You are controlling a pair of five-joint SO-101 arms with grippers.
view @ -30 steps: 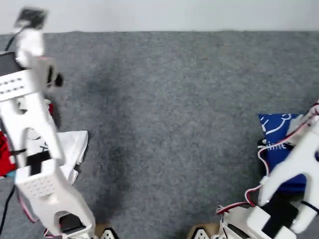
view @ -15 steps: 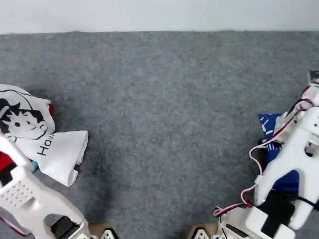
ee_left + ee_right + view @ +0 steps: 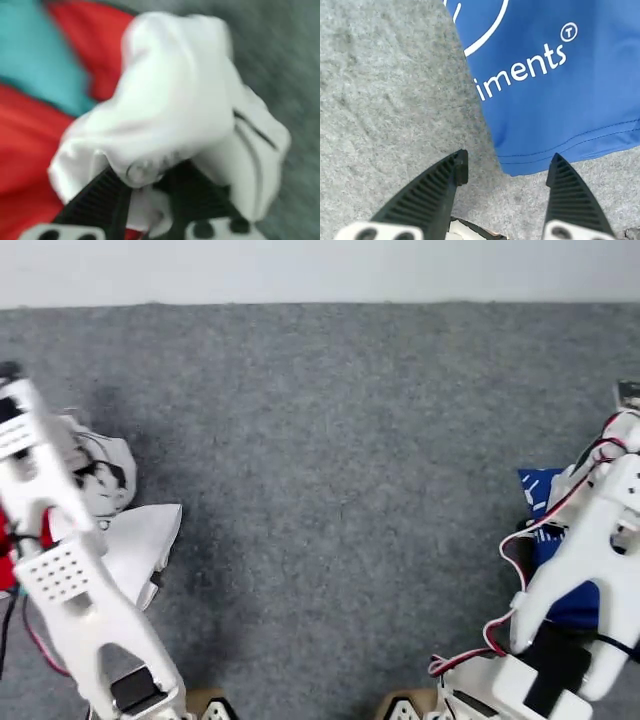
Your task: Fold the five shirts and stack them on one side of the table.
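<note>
Leftward, crumpled white cartoon-print shirt [image 3: 170,100] bunched in clamped left jaws; right jaws agape over flat blue shirt [image 3: 560,75].

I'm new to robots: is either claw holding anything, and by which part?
The left claw pinches a bunched fold of the white shirt. The right claw hangs open over the edge of the blue shirt, holding nothing.
</note>
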